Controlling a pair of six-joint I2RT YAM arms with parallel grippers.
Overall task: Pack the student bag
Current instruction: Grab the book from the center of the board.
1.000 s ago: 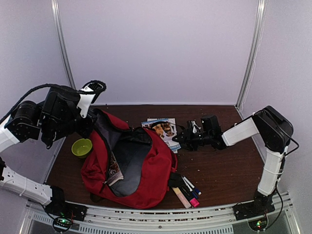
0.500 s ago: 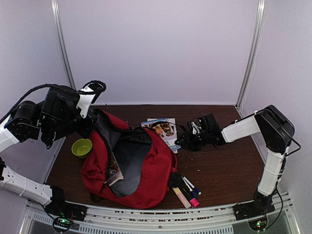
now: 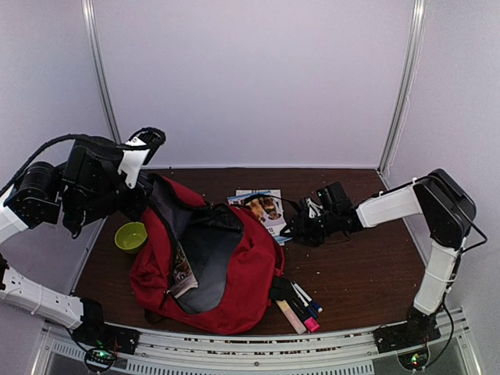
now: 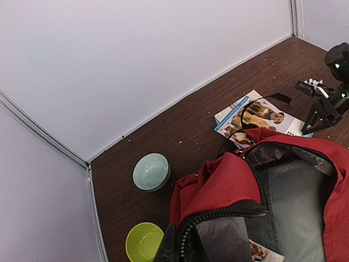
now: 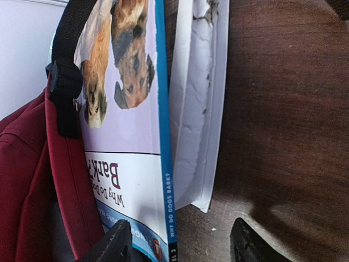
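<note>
The student bag [image 3: 226, 273] lies unzipped on the left half of the table [image 3: 359, 266], its grey lining showing. The left gripper [image 3: 143, 201] is clenched on the bag's far-left rim, holding it lifted. The right gripper [image 5: 180, 244] has its jaws spread, one fingertip on either side of the corner of a dog book [image 5: 128, 164] that lies against the bag.
</note>
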